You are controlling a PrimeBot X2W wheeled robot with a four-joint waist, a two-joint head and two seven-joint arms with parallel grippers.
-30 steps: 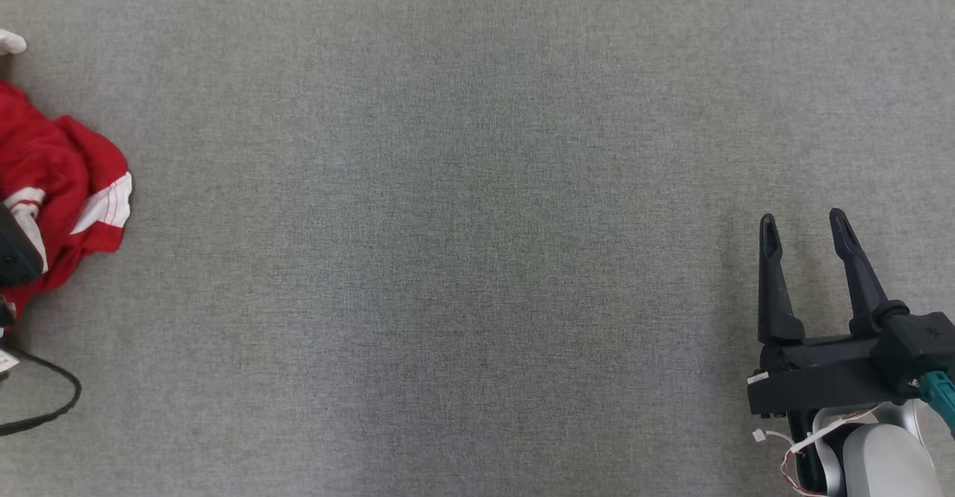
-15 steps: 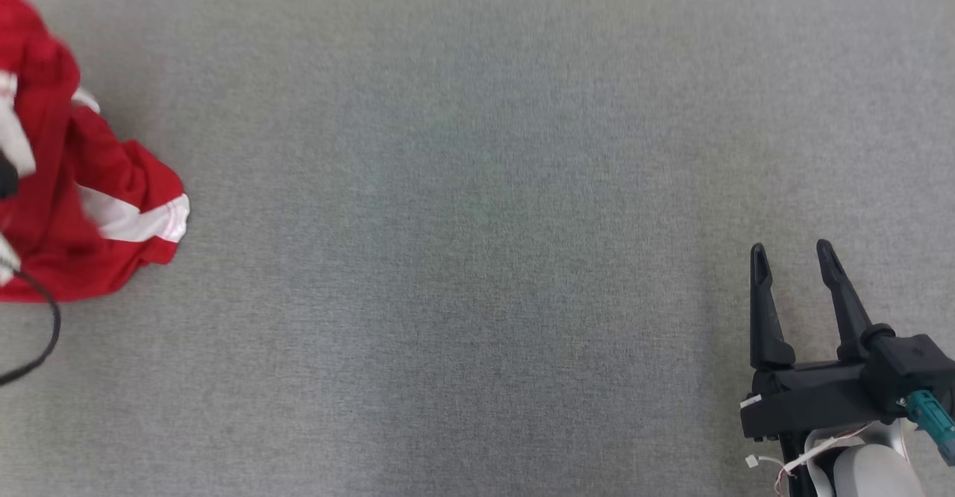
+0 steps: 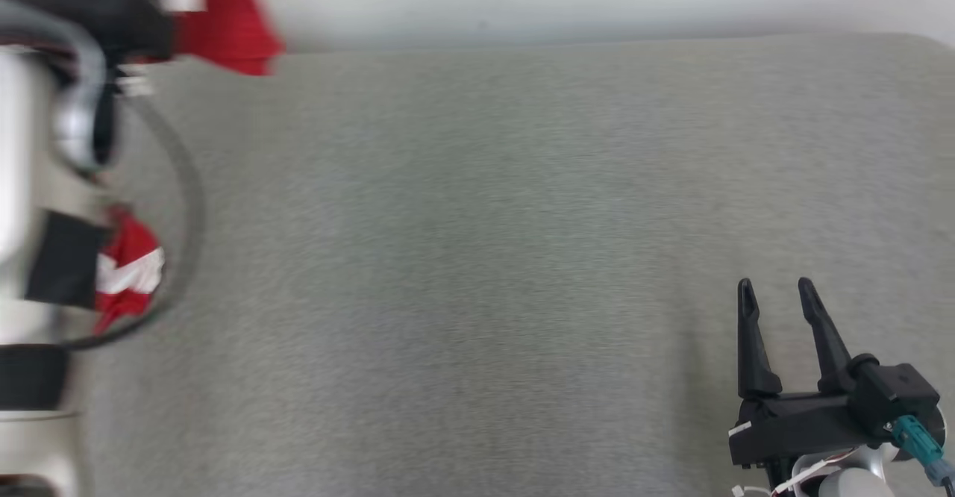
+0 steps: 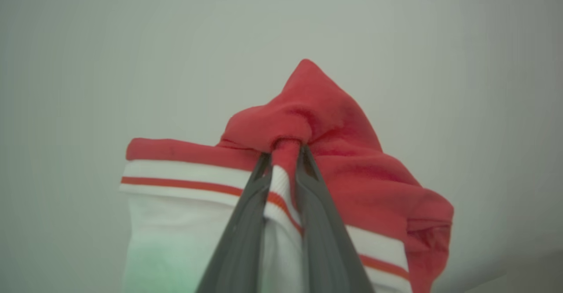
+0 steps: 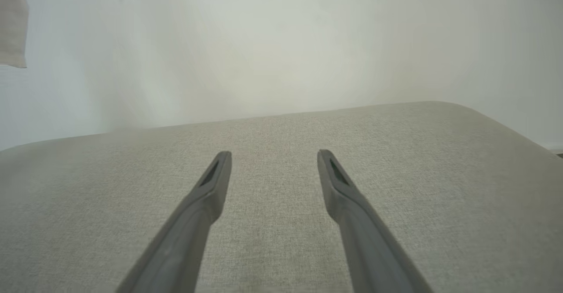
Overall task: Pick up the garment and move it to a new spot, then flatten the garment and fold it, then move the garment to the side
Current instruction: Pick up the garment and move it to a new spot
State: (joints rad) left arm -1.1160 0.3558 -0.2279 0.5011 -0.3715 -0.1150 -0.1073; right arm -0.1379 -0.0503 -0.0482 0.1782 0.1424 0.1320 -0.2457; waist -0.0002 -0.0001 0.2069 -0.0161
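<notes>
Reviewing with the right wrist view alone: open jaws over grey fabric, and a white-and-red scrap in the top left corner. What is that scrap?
Observer: The garment, red with white striped bands. The left wrist view shows the left gripper, jaws shut on a bunched fold of it.
Operator: Where is it relative to my arm?
Observer: In the head view it is at the far left, the right gripper at the lower right, bare grey surface between them.
Operator: Is it lifted?
Observer: In the left wrist view it hangs before a pale wall. The head view is too blurred to tell whether its lower end touches.
</notes>
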